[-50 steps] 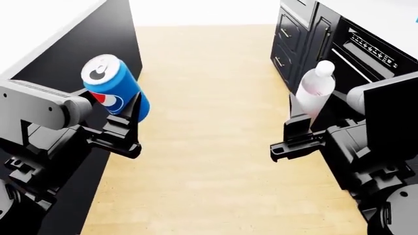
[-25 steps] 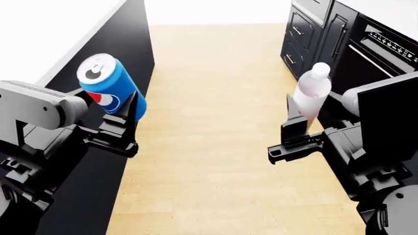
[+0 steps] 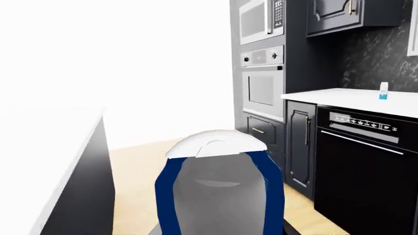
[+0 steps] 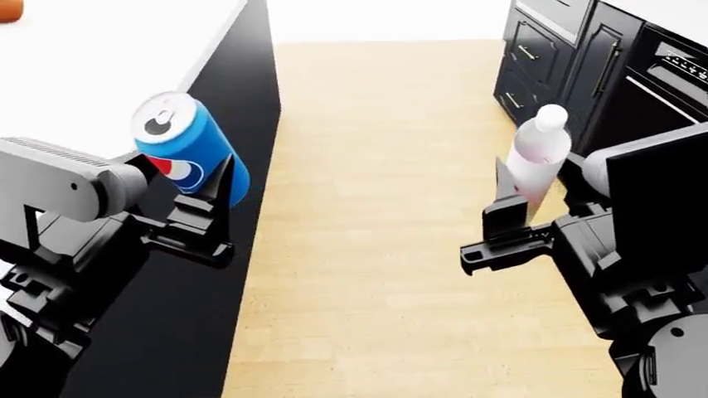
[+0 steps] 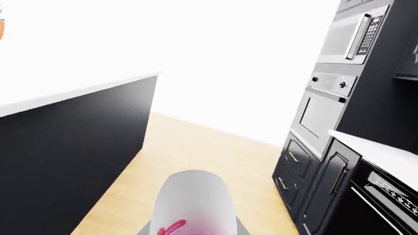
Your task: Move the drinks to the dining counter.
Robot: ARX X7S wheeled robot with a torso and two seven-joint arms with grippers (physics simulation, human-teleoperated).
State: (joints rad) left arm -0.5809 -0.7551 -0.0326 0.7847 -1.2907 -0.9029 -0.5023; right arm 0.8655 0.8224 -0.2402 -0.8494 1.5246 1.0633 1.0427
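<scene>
My left gripper (image 4: pixel 202 184) is shut on a blue cola can (image 4: pixel 186 148), held tilted beside the black side of the dining counter (image 4: pixel 99 75). In the left wrist view the can (image 3: pixel 219 191) fills the near foreground. A white bottle with a pink label (image 4: pixel 535 156) stands upright in my right gripper (image 4: pixel 518 197), which is shut on it over the wooden floor. That bottle (image 5: pixel 193 205) also shows in the right wrist view, with the counter (image 5: pixel 72 90) beyond it. A small white-and-blue carton (image 3: pixel 383 91) stands on the far kitchen worktop (image 3: pixel 353 100).
An orange fruit (image 4: pixel 9 10) lies on the dining counter's far left. Dark panelled cabinets and an oven (image 4: pixel 619 66) line the right side. A wooden floor aisle (image 4: pixel 387 166) runs between counter and cabinets. A tall oven stack (image 3: pixel 261 83) stands at the aisle's end.
The head view has shifted, so the dining counter now reaches further into the picture at the left and the cabinets sit further right. Both grippers still hold their drinks.
</scene>
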